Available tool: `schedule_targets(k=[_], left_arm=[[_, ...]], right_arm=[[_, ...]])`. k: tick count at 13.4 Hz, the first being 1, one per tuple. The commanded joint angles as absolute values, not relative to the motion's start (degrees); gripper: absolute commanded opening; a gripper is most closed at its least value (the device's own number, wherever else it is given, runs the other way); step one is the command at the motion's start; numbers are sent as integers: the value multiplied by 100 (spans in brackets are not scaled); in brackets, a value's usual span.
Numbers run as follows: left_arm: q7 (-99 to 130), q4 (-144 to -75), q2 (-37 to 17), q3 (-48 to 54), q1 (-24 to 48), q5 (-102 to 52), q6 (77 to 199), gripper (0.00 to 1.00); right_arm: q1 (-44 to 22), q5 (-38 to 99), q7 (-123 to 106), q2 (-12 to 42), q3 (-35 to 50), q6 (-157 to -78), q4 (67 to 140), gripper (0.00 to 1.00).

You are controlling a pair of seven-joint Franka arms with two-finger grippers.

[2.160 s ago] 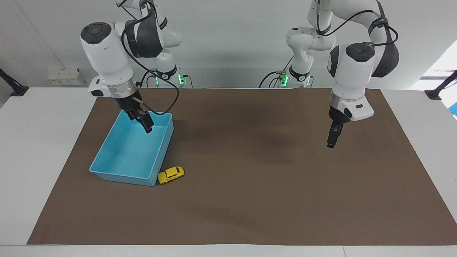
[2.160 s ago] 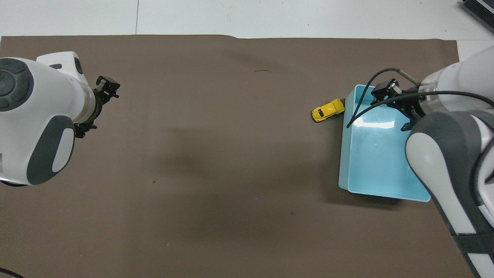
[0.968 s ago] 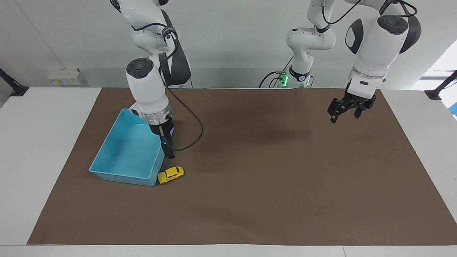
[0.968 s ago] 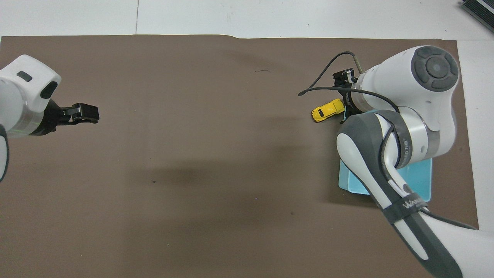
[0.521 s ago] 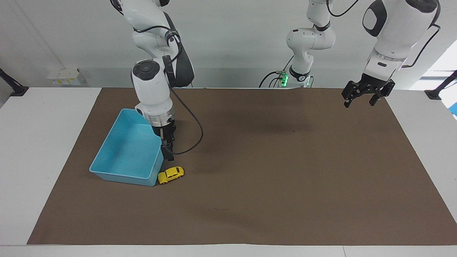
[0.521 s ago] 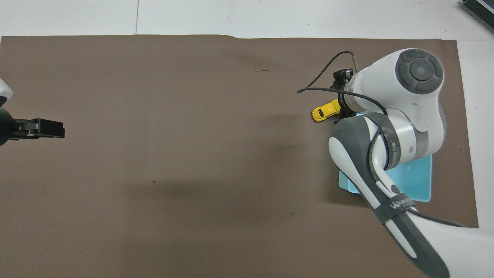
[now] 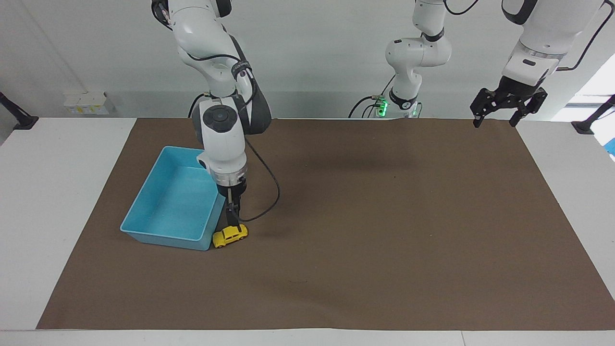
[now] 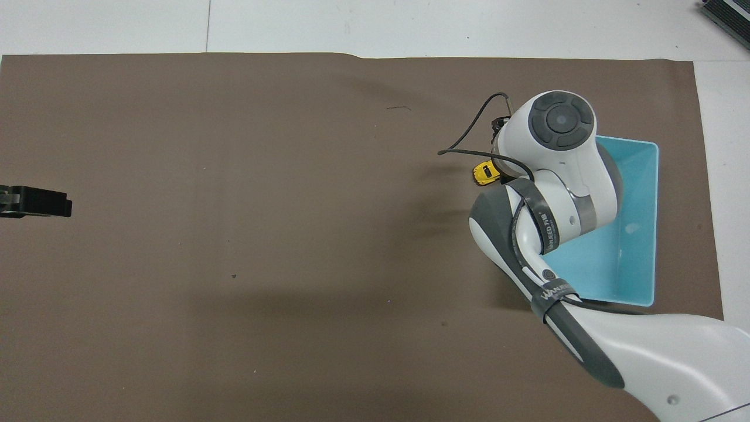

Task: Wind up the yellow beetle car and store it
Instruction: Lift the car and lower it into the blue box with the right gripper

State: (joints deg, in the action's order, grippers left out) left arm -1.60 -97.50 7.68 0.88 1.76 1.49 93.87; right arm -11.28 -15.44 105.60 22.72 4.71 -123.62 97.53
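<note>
The right gripper (image 7: 233, 222) hangs directly above the car (image 7: 230, 235), jaw gap indiscernible; car's length runs crosswise beneath. Left gripper (image 7: 504, 106), jaws wide, waits.

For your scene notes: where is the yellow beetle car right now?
The yellow beetle car sits on the brown mat, against the blue bin's corner farthest from the robots, directly under the right hand.

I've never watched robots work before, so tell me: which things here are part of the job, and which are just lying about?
Part of the job:
- yellow beetle car, on the mat beside the blue bin
- right gripper, down at the car
- blue bin, likely the storage spot

Just there:
- brown mat
- left gripper, waiting raised over the mat's edge, jaws open
</note>
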Motion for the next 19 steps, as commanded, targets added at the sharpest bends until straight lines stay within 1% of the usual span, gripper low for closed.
schedule_targets(k=[1,4,6,8,9,10,11,12,15,19], left_arm=[[-211,-9677,800,123,88,35,9369,100],[-271,-9694,817,97,-35,-9,9325,100],[-316,-9694,817,114,-18,0,9299,100],[-579,-9808,922,114,26,0,9150,100],[-632,-9835,932,114,26,0,9123,100],[-624,-9835,932,114,35,-9,9114,100],[-598,-9852,940,123,44,-9,9106,100],[-589,-9896,967,132,44,-9,8992,100],[-536,-9923,958,149,44,-9,9000,100],[-554,-9809,906,176,44,-9,8991,100]], right_arm=[[-1151,-2072,10723,2574,492,-12445,9633,100],[-1047,-2338,10644,2759,492,-12665,9624,100],[-1046,-2539,10556,2978,492,-12761,9624,100],[-1002,-2584,10529,3032,492,-12884,9633,100],[-985,-2584,10503,3058,501,-12946,9650,90],[-1010,-2575,10442,3085,501,-12964,9650,55],[-1037,-2575,10293,3085,501,-12938,9650,15],[-1081,-2575,10240,3085,501,-12894,9642,0],[-1221,-2558,10222,3015,501,-12710,9554,0],[-1379,-2443,10222,2988,685,-11770,8922,0]])
